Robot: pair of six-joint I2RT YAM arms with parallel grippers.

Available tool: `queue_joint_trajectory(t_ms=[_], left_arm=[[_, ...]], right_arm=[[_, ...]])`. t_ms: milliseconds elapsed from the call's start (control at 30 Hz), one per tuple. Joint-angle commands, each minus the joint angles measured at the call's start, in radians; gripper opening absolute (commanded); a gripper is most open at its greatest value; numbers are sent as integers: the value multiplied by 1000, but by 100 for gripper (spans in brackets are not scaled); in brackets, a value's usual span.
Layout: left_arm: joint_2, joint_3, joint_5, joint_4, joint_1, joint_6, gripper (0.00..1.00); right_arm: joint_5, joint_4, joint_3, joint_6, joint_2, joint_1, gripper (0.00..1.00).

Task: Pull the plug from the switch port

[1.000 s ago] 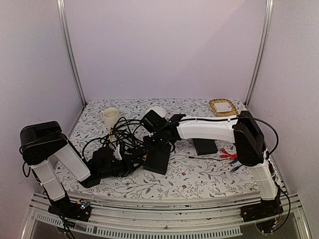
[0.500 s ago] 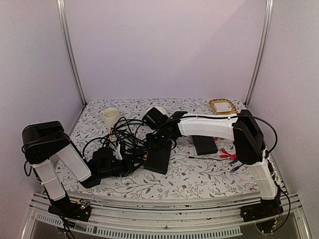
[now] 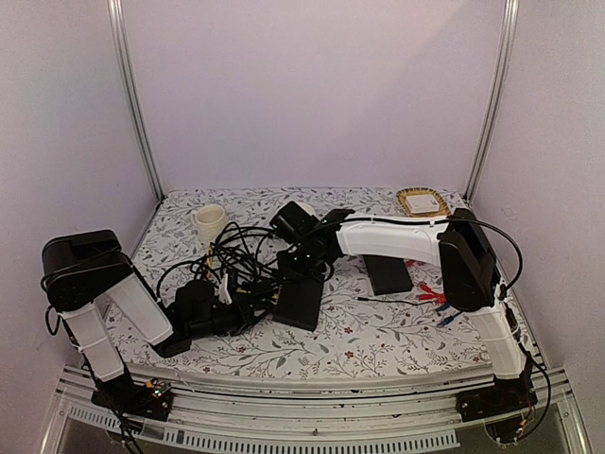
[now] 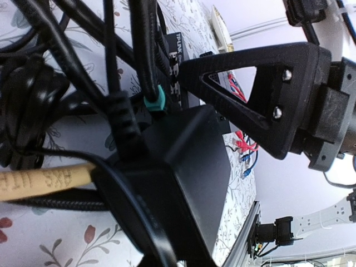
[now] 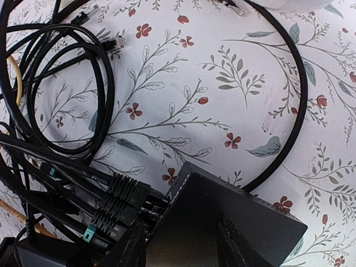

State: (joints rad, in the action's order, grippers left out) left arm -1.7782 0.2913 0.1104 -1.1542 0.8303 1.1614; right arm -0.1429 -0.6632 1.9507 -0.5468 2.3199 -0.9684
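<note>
The switch [image 3: 301, 303] is a flat black box lying mid-table, with several black plugs [image 5: 118, 203] seated in the port row on its left edge. One plug with a teal clip [image 4: 155, 103] shows in the left wrist view, going into the switch [image 4: 194, 161]. My right gripper [image 3: 307, 263] hovers over the switch's far end. In its wrist view the right gripper [image 5: 181, 247] is open, fingers astride the top of the switch [image 5: 245, 219] with nothing clamped. My left gripper [image 3: 230, 312] sits low among the cables left of the switch, shut. Its finger [image 4: 233, 119] reaches toward the port side.
A tangle of black cables [image 3: 241, 255] and a yellow cable [image 4: 39, 181] cover the table left of the switch. A shorter black box [image 3: 388, 275] lies to the right, with red and blue connectors [image 3: 433, 295] beside it. A cup [image 3: 209, 222], white bowl [image 3: 301, 210] and basket [image 3: 423, 202] stand at the back.
My right arm has drifted slightly toward the back and its jaws have widened a little over the switch. The left arm and the switch have stayed put.
</note>
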Motion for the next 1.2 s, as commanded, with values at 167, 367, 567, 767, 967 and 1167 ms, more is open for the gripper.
queue_joint_trajectory(t_ms=[167, 367, 567, 767, 967, 1167], left_arm=[[32, 25, -5, -41, 8, -35, 0], [25, 42, -11, -32, 9, -41, 0], [18, 63, -11, -17, 8, -51, 0], [17, 70, -14, -6, 8, -57, 0], [12, 71, -15, -14, 6, -57, 0], [19, 47, -30, -63, 1, -48, 0]], right_arm=[[52, -57, -27, 25, 52, -13, 46], [69, -64, -41, 28, 50, -34, 46], [81, -61, -52, 34, 41, -49, 47], [87, -68, -52, 43, 40, -59, 50], [71, -96, -53, 48, 52, -63, 51], [18, -120, -86, 59, 51, -64, 50]])
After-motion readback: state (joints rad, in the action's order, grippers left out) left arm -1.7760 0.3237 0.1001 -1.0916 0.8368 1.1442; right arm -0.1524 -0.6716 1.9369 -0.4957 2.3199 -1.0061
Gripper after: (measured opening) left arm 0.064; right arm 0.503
